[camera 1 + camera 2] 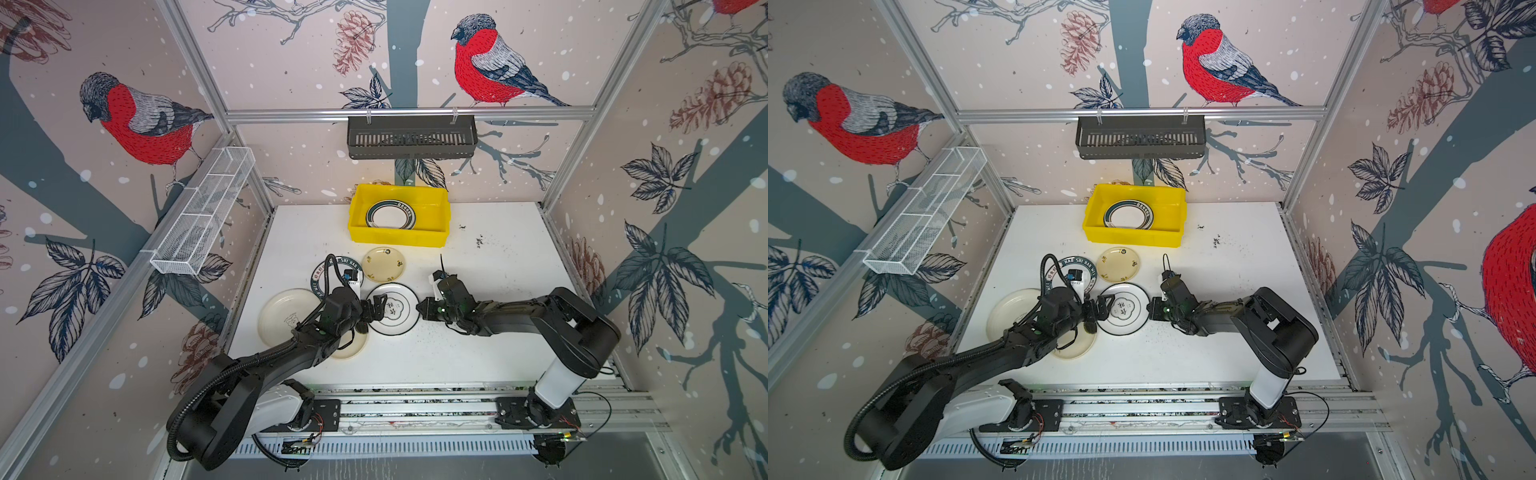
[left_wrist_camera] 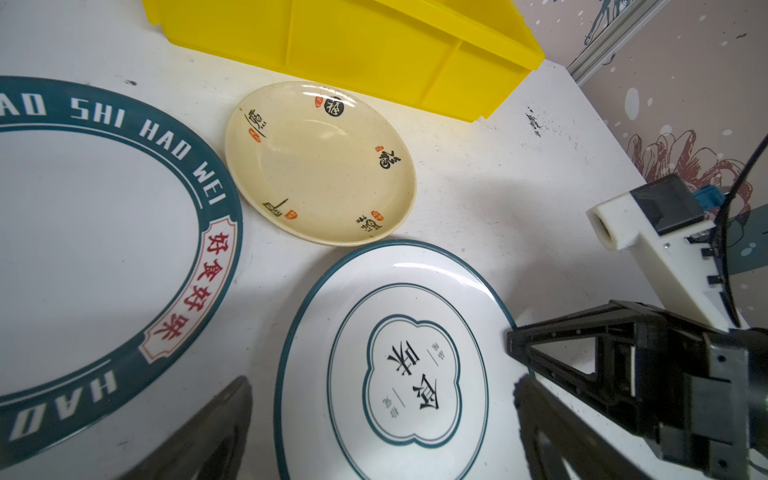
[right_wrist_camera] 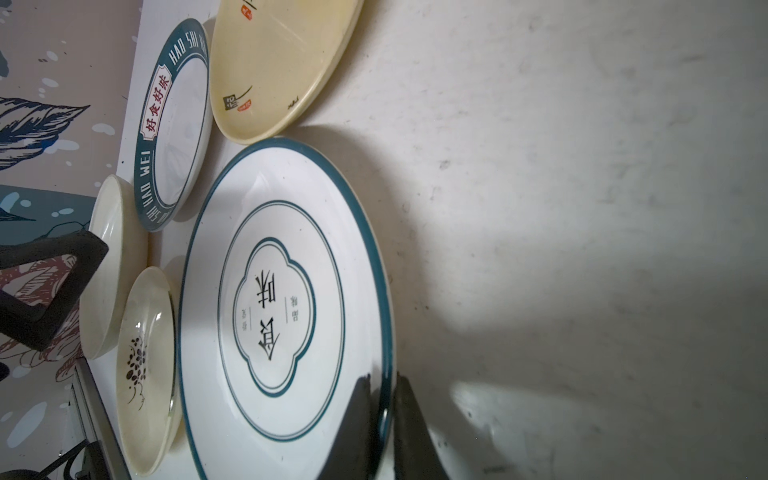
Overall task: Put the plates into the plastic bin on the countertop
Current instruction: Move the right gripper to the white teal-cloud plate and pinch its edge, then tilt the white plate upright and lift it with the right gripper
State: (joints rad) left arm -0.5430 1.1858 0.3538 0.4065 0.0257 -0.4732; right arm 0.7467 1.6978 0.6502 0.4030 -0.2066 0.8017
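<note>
A lab robot cell: aluminium rails [image 1: 409,113] frame the countertop [image 1: 478,353] and bird-print panels [image 1: 291,62]; robot arms [image 1: 511,316] mounted at its front edge.

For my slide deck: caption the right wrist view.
Right gripper closed on the rim of the teal-rimmed plate on the countertop.

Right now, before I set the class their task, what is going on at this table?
Two robot arms are clearing plates into the yellow bin. The right gripper is shut on the rim of the white emblem plate on the countertop. The left gripper is open at that plate's opposite edge. One banded plate is in the bin, and five others lie nearby on the countertop.
</note>
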